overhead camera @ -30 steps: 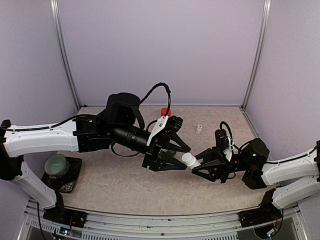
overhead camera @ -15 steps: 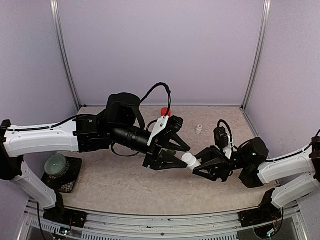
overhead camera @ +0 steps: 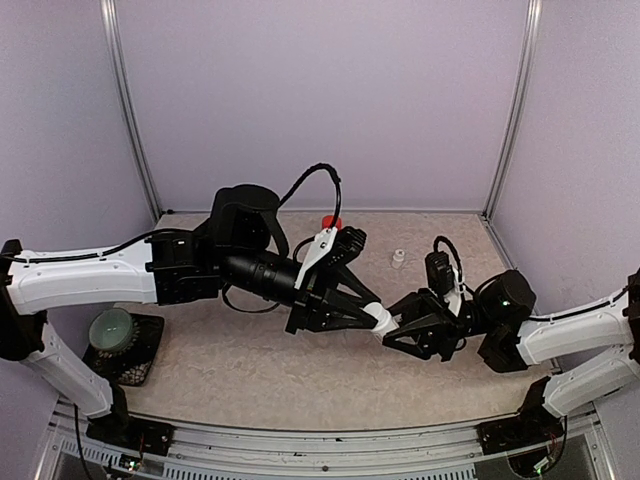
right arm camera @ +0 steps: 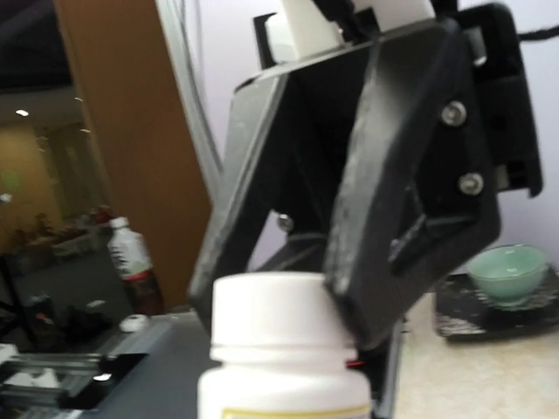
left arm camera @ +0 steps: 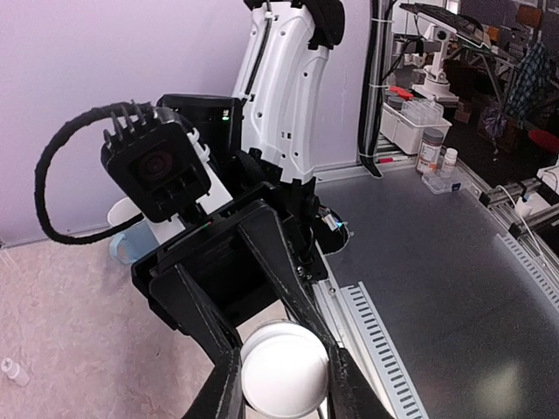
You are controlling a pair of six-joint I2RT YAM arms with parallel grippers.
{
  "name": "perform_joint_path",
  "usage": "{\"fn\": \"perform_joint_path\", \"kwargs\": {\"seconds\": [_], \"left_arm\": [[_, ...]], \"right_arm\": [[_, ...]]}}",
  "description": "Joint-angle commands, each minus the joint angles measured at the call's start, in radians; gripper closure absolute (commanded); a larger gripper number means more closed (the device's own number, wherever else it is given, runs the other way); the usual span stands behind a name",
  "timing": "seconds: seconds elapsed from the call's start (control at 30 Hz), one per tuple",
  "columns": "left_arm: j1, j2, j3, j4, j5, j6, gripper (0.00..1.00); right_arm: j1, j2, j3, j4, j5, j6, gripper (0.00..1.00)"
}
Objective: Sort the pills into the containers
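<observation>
A white pill bottle (overhead camera: 379,319) hangs above the middle of the table between the two arms. My right gripper (overhead camera: 393,331) is shut on its body from the right. My left gripper (overhead camera: 374,314) comes from the left, its fingers pressed on both sides of the bottle's white cap (left arm camera: 283,367). In the right wrist view the cap (right arm camera: 272,312) fills the lower centre, with a left finger (right arm camera: 384,218) against its right side. No pills show. The containers are out of view.
A pale green bowl (overhead camera: 112,327) sits on a dark tray (overhead camera: 143,366) at the table's front left. A small red object (overhead camera: 330,221) stands at the back behind the left arm. A tiny white vial (overhead camera: 399,257) stands at back centre. A pale blue mug (left arm camera: 123,248) shows behind the right wrist.
The left gripper's jaws have closed from wide open onto the bottle's cap. The right gripper with the bottle has shifted slightly left, toward the left gripper.
</observation>
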Motion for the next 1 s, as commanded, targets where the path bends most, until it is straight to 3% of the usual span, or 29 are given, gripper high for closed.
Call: {"fn": "perform_joint_path", "kwargs": {"seconds": [0.0,0.2,0.33,0.37,0.43,0.53,0.7,0.83,0.97], "left_arm": [[-0.007,0.01,-0.02,0.116,-0.129,-0.144,0.83],[-0.008,0.009,-0.066,0.182,-0.369,-0.367,0.83],[-0.018,0.021,-0.071,0.185,-0.458,-0.496,0.8],[-0.022,0.028,-0.065,0.178,-0.476,-0.522,0.76],[-0.024,0.041,-0.052,0.167,-0.489,-0.571,0.59],[-0.028,0.054,-0.034,0.161,-0.464,-0.59,0.44],[-0.028,0.022,-0.061,0.178,-0.455,-0.59,0.33],[-0.018,-0.025,-0.101,0.233,-0.454,-0.555,0.16],[0.019,-0.04,-0.12,0.325,-0.33,-0.521,0.02]], "right_arm": [[0.006,-0.078,0.049,-0.268,0.122,-0.202,0.82],[0.008,-0.198,0.061,-0.473,0.331,-0.363,0.82],[0.011,-0.261,0.06,-0.535,0.45,-0.42,0.81],[0.012,-0.272,0.063,-0.553,0.469,-0.433,0.81],[0.013,-0.286,0.072,-0.585,0.513,-0.459,0.81],[0.013,-0.305,0.072,-0.598,0.534,-0.474,0.81],[0.013,-0.342,0.056,-0.608,0.579,-0.475,0.81],[0.012,-0.335,0.063,-0.621,0.533,-0.471,0.81],[0.013,-0.274,0.08,-0.601,0.441,-0.44,0.81]]}}
